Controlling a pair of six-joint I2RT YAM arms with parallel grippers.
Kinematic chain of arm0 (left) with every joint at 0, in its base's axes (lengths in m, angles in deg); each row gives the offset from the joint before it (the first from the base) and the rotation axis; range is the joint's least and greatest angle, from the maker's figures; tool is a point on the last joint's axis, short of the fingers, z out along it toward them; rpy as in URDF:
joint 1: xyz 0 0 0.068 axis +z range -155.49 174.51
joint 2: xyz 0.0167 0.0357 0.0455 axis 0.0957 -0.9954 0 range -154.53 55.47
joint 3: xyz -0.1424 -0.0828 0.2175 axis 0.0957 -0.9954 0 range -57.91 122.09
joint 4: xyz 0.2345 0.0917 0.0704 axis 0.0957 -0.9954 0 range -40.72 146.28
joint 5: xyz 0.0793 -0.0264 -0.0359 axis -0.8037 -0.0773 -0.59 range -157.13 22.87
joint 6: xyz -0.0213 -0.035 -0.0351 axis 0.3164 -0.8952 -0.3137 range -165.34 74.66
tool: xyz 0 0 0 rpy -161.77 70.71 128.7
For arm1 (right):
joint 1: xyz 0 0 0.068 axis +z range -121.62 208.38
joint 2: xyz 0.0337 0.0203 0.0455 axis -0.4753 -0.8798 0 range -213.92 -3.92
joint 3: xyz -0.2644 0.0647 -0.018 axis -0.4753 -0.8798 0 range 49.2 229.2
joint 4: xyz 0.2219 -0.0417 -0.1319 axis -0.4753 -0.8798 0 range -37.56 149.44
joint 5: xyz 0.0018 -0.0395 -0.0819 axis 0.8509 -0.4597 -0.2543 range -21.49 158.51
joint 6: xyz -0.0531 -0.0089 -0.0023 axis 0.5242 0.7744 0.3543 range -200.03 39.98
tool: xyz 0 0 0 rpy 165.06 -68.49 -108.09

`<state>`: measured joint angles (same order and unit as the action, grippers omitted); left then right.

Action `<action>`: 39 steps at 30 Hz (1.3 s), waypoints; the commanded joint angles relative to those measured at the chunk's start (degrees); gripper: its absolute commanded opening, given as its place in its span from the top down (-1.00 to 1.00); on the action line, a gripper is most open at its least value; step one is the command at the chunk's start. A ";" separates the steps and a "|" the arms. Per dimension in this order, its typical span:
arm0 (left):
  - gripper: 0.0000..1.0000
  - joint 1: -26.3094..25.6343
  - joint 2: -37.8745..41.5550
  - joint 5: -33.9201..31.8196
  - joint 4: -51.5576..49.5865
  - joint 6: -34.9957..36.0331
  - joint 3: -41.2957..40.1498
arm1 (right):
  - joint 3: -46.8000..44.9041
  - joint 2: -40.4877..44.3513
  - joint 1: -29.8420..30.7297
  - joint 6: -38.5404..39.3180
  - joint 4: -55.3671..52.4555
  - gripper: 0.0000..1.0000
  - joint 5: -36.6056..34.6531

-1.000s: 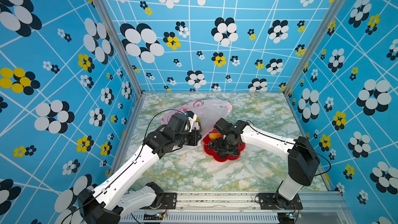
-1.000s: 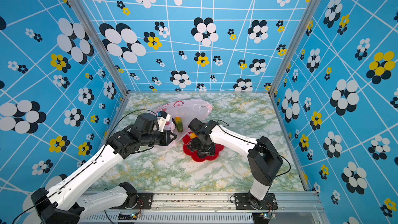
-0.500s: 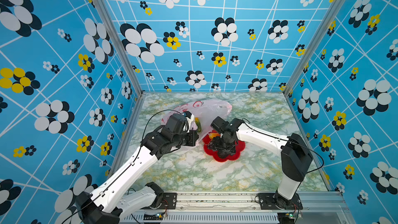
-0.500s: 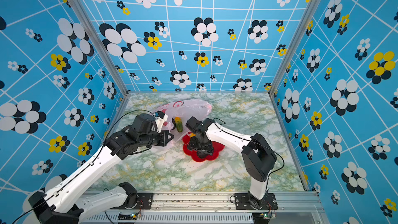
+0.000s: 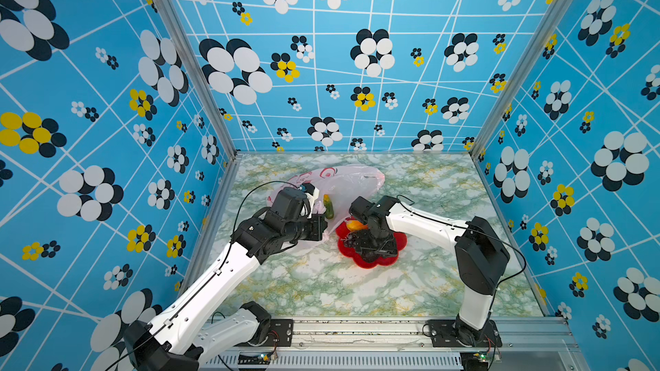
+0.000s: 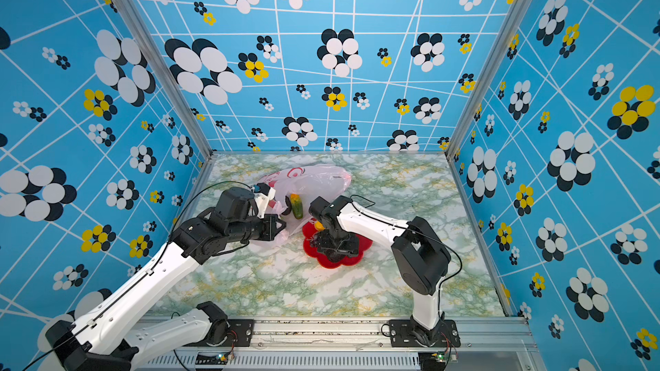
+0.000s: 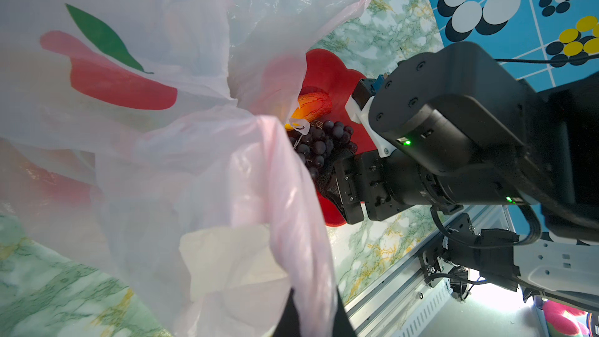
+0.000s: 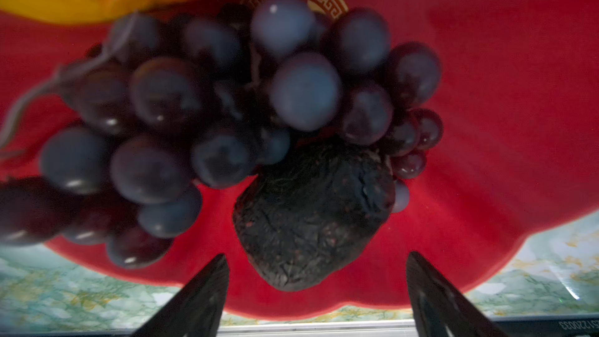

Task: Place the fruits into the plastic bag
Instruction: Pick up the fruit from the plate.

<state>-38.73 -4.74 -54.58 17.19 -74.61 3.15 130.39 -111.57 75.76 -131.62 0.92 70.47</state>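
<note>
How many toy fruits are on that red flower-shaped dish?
3: an orange-red mango nearest the bag, a purple grape bunch beside it, a blackish avocado against the grapes. The right arm above may hide others.

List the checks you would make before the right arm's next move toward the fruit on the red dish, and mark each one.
1. Right gripper open: ok, jaws stand wide.
2. Blackish avocado-like fruit lined up just ahead of the jaws: ok, not yet gripped.
3. Grape bunch clear of that fruit: not ok, grapes touch it.
4. Left gripper shut on the plastic bag: ok.
5. Bag mouth wide enough for the fruit: cannot tell.
</note>
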 commanded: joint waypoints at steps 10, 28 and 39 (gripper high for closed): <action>0.99 0.13 -0.26 -0.50 -0.81 1.04 1.16 | 3.56 -5.49 -1.88 1.97 -0.26 -0.75 -0.33; 0.99 0.13 -0.87 0.35 -0.54 0.18 1.08 | -1.05 1.78 -1.85 0.01 3.63 -0.13 -1.93; 1.00 0.20 -0.73 0.89 -0.13 -0.65 1.17 | -7.00 15.04 -3.10 -3.19 5.45 -0.05 -2.57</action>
<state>-38.73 -5.72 -54.51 17.19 -74.83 3.15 124.95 -100.73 73.50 -132.78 5.90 68.85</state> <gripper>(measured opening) 0.047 0.666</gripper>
